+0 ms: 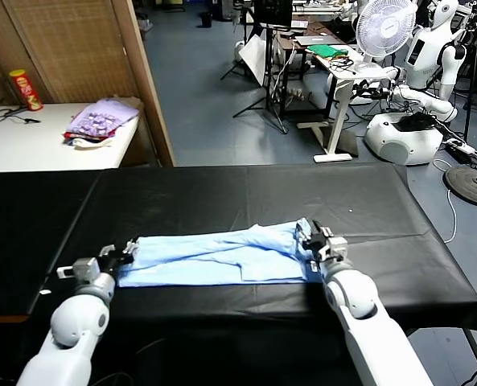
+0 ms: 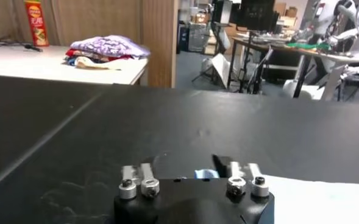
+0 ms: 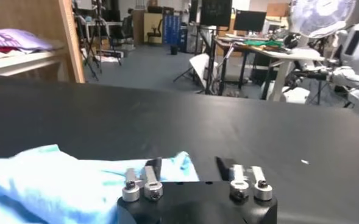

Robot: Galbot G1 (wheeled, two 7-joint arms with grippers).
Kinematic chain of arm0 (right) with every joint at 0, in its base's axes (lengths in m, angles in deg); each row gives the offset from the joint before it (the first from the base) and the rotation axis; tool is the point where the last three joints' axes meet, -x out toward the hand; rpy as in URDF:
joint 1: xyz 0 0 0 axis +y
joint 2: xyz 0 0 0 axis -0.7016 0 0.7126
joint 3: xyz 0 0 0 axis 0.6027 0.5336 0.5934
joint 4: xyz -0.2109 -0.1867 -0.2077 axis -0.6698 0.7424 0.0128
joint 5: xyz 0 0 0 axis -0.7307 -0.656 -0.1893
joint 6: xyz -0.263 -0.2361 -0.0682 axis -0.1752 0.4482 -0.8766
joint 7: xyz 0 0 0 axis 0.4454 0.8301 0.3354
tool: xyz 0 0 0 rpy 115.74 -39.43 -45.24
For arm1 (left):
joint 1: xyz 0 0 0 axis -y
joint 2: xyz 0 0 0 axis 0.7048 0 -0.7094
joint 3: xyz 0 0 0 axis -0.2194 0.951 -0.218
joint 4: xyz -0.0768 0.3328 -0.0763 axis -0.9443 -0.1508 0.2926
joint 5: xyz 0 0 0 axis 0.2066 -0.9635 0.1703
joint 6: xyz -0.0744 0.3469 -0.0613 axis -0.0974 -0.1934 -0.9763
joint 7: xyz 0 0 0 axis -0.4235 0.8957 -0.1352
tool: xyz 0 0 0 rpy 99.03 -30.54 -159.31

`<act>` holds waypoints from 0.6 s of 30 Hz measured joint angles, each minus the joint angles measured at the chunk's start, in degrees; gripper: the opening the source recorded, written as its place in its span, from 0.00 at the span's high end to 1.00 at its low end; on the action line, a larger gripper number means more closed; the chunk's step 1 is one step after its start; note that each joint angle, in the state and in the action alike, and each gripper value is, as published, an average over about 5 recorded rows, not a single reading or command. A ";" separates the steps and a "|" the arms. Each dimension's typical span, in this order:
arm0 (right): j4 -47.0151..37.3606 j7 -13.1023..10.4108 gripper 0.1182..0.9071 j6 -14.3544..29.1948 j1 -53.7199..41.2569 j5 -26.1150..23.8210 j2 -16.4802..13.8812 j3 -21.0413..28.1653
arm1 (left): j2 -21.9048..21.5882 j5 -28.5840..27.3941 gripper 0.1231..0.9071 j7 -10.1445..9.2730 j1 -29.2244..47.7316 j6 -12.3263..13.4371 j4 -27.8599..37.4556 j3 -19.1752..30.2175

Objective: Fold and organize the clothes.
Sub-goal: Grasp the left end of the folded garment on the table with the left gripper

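The clothes are one pale blue T-shirt [image 1: 214, 257], lying as a long, loosely folded band across the near part of the black table [image 1: 222, 193]. My left gripper [image 1: 128, 253] sits at the shirt's left end, open. In the left wrist view a small blue tip of the shirt [image 2: 206, 174] shows between the left gripper [image 2: 185, 163] fingers, which stand well apart. My right gripper [image 1: 312, 236] is at the shirt's right end, open. In the right wrist view a shirt corner [image 3: 180, 165] lies by one finger [image 3: 153, 165] of the right gripper [image 3: 189, 165], with rumpled blue cloth [image 3: 45, 182] alongside.
A purple pile of garments [image 1: 101, 121] and a red can [image 1: 25, 88] sit on a white table beyond the far left. A wooden partition [image 1: 145, 80] stands beside it. Desks, a fan [image 1: 387, 28] and another robot [image 1: 431, 48] are behind.
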 joint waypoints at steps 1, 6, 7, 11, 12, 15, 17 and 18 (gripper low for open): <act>0.47 0.00 0.15 0.04 0.53 0.04 -0.01 -0.12 | 0.09 1.35 0.25 -0.04 -0.53 -0.17 -0.42 -0.31; 2.11 0.01 0.14 0.10 1.84 0.09 0.19 0.00 | 1.02 6.47 0.14 -0.05 -3.31 -0.55 -1.43 -1.23; 2.28 0.01 0.14 0.10 1.88 0.09 0.21 0.05 | 1.22 6.67 0.14 0.00 -3.80 -0.48 -1.44 -1.27; 2.55 0.02 0.14 0.17 1.90 0.05 0.22 0.12 | 2.07 6.76 0.14 0.19 -5.18 -0.17 -1.48 -1.24; 2.56 0.03 0.14 0.23 1.91 0.03 0.22 0.11 | 2.28 6.75 0.15 0.19 -5.40 -0.13 -1.50 -1.22; 2.56 0.14 0.14 0.60 2.06 -0.14 0.20 0.03 | 2.90 6.63 0.25 0.11 -5.92 -0.09 -1.63 -1.17; 2.51 0.25 0.14 0.91 2.19 -0.25 0.19 -0.08 | 3.34 6.40 0.40 0.08 -6.27 -0.08 -1.84 -1.18; 2.46 0.30 0.14 1.06 2.24 -0.28 0.20 -0.13 | 3.56 6.20 0.46 0.08 -6.45 -0.08 -2.00 -1.18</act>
